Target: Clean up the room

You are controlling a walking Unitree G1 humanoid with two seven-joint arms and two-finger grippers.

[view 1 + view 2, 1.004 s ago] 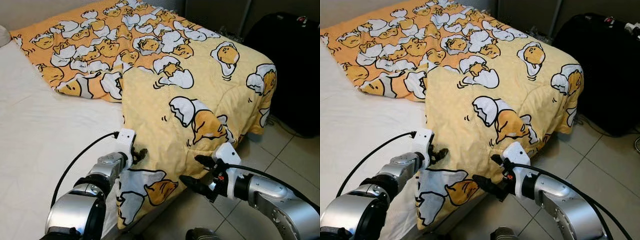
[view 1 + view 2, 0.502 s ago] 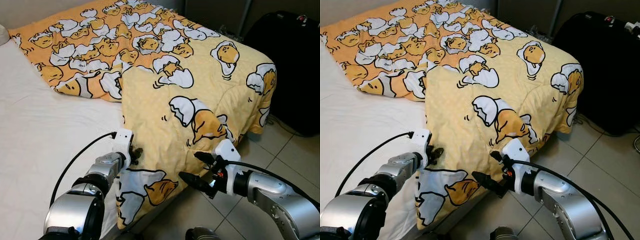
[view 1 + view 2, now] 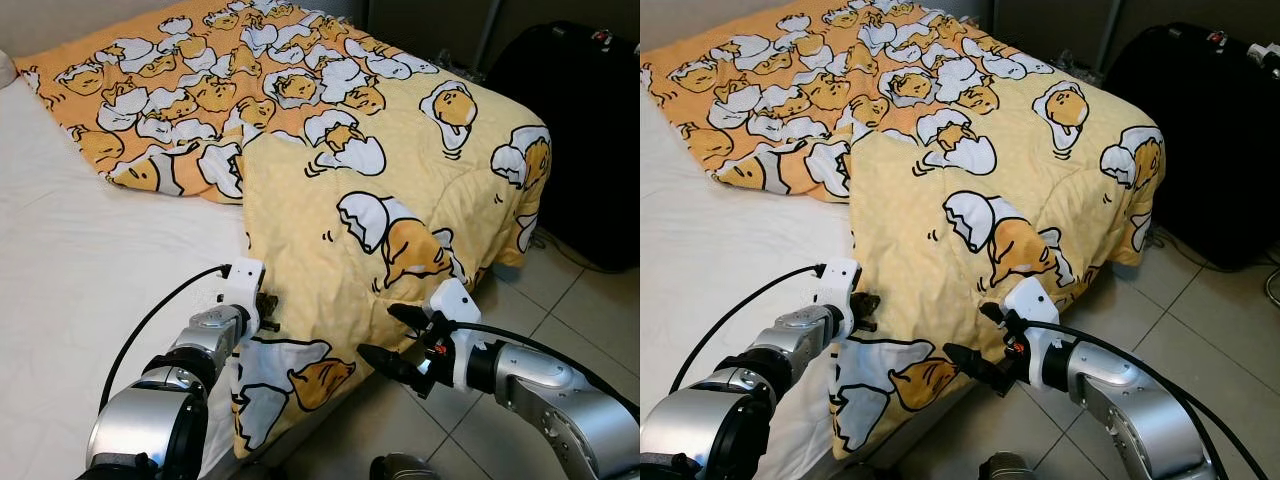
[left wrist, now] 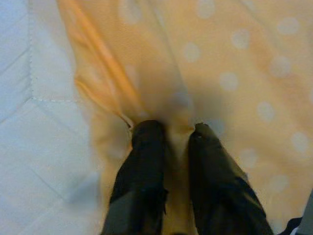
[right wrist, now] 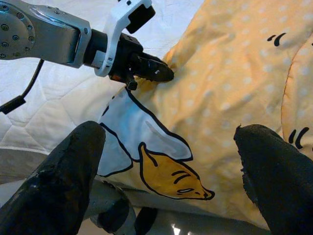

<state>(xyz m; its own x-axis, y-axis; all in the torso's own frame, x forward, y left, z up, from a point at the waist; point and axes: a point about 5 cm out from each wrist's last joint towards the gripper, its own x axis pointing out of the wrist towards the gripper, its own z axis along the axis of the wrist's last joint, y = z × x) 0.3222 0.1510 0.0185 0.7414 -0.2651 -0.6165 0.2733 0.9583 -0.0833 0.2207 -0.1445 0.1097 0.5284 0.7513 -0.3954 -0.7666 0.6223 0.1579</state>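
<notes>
A yellow and orange blanket (image 3: 380,190) printed with egg cartoons lies rumpled over the white mattress (image 3: 70,290), its near corner hanging off the bed's foot. My left gripper (image 3: 268,306) is shut on the blanket's edge at the mattress side; the left wrist view has both fingers (image 4: 146,166) pinching a fold of the dotted cloth (image 4: 234,73). My right gripper (image 3: 392,340) is open, held just off the hanging corner. Its two fingers (image 5: 63,181) stand wide apart in the right wrist view, with the blanket (image 5: 234,88) between and beyond them.
A black suitcase (image 3: 580,130) stands on the tiled floor (image 3: 570,310) at the right of the bed. The bed's foot edge runs between my two arms. A black cable (image 3: 160,310) trails from my left wrist.
My left gripper has pulled back slightly along the blanket's edge, still pinching it. The right gripper has hardly moved.
</notes>
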